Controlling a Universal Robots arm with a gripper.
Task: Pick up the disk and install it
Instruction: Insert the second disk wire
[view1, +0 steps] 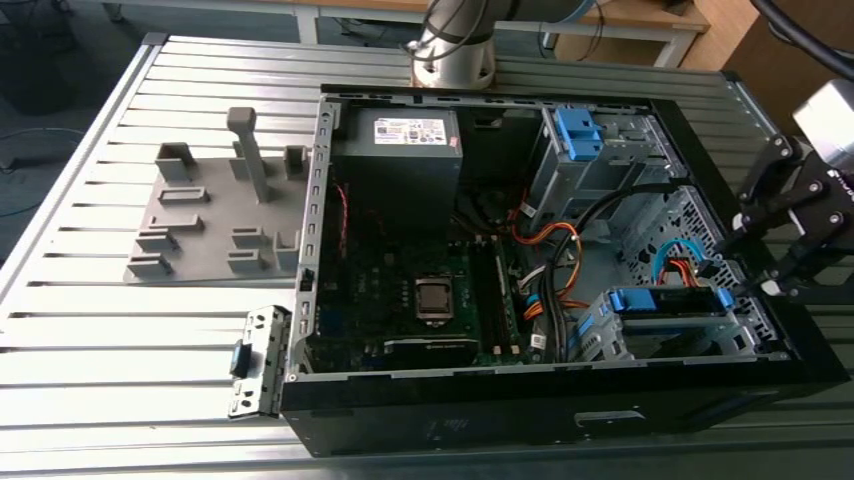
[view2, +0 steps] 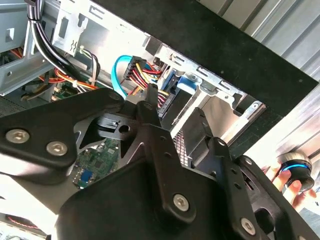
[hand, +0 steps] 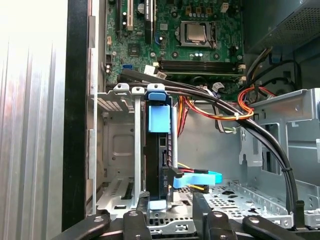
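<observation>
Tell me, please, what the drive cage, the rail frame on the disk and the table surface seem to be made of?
The drive cage looks like bare sheet metal: pale grey, dull sheen, punched holes and folded edges. The rail frame on the disk seems to be moulded plastic: bright blue, smooth, with rounded tabs. The table appears to be ribbed aluminium, silver with long parallel slots, though the alloy cannot be told.

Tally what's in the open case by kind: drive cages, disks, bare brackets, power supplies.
Silver metal drive cages: 2
Black disk in blue plastic rail frame, sitting in a cage: 1
Bare blue plastic bracket: 1
Grey metal power supply box with white sticker: 1
Total: 5
</observation>
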